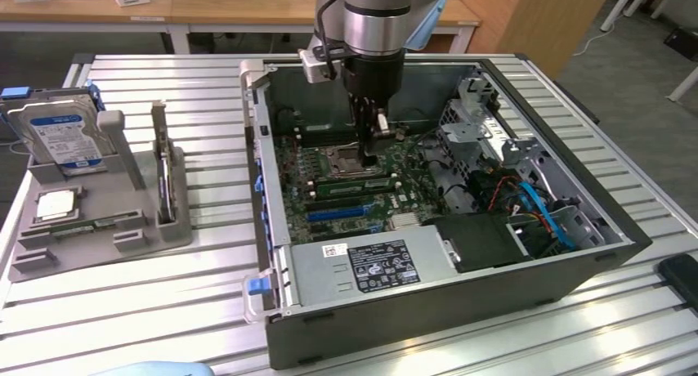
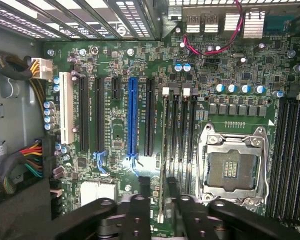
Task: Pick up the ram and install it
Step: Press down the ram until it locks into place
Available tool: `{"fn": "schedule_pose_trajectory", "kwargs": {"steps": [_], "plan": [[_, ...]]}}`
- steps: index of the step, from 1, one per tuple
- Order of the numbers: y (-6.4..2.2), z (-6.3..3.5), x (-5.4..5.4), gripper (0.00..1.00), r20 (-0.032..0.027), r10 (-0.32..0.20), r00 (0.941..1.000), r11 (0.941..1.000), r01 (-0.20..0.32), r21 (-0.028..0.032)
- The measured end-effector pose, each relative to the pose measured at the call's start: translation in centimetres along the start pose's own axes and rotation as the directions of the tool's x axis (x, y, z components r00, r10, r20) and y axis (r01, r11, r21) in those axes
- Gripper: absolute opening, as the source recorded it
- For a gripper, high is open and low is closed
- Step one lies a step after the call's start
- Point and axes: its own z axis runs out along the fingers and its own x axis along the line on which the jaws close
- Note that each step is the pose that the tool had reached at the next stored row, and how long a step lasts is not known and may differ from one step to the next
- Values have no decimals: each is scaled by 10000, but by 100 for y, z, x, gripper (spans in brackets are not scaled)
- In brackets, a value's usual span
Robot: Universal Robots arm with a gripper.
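No text can be read: print on the hard drive's (image 1: 68,135) blue label and the power supply's (image 1: 377,266) sticker is illegible.

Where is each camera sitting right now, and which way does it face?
Exterior view: off the arm, raised, looking down across the slatted table at the open computer case and the grey parts stand; the arm reaches down into the case.
Wrist view: on the wrist, facing the motherboard; the hand straddles the ram standing edge-on in a slot.
Shared: the empty processor socket and the blue slot.
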Motion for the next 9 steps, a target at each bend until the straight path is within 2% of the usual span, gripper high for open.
{"fn": "schedule_pose_trajectory", "kwargs": {"steps": [3, 7, 9], "plan": [[0, 0, 0, 12, 0, 0, 10000, 10000, 0, 0], [-8, 0, 0, 10, -1, -2, 10000, 10000, 2, 1], [-59, 5, -1, 10, -1, 0, 10000, 10000, 0, 0]]}}
